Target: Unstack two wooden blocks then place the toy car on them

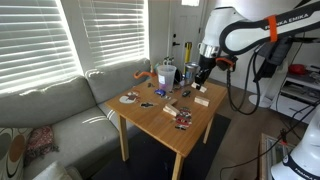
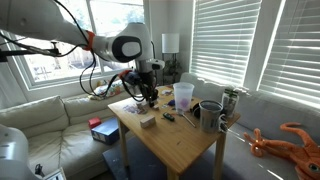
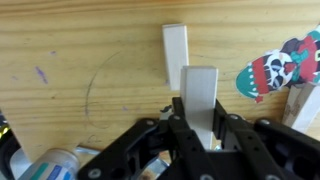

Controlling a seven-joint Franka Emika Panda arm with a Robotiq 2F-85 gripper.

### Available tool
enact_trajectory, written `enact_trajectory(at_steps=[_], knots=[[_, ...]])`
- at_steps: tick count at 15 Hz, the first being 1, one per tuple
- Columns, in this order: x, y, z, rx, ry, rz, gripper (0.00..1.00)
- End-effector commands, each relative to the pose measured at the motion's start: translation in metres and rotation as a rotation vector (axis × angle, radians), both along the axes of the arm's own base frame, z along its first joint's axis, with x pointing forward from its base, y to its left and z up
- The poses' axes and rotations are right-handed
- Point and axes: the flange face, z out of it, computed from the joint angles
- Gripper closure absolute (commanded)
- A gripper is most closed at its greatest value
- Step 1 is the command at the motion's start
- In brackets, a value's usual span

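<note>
Wrist view shows my claw (image 3: pixel 200 125) closed on one wooden block (image 3: pixel 200 85), the other block (image 3: pixel 175 50) lying on the worktop (image 3: pixel 80 50) just beyond it, so I should set mine down flat, close beside that one.

Daylight pours through the window blinds (image 1: pixel 50 35) in both exterior views. They are blown out almost to white and lay bright stripes across the sofa (image 1: pixel 65 105). The counter (image 1: pixel 175 125) is well lit on top, with deep shadow on the floor beneath it. Both views are coarse, so small things smear together. In the wrist view the light is even and the wood grain sharp. The dark pincer (image 3: pixel 200 112) at the bottom edge is out of focus, and the wooden block (image 3: pixel 200 85) in it looks slightly soft.
</note>
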Motion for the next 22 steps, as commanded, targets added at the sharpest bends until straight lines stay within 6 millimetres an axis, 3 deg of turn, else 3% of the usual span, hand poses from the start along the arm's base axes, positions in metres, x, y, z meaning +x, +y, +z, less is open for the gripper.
enact_trajectory(at_steps=[1,2,4,7,8,22], knots=[[-0.038,-0.043,0.03,-0.001,-0.108,-0.094,0.93],[-0.019,-0.025,0.023,-0.013,-0.053,-0.039,0.71],[-0.032,-0.044,0.033,-0.007,-0.083,-0.08,0.71],[-0.035,-0.046,0.031,-0.005,-0.091,-0.085,0.71],[-0.035,-0.045,0.03,-0.005,-0.091,-0.085,0.93],[-0.013,-0.145,-0.06,0.046,-0.106,0.046,0.93]])
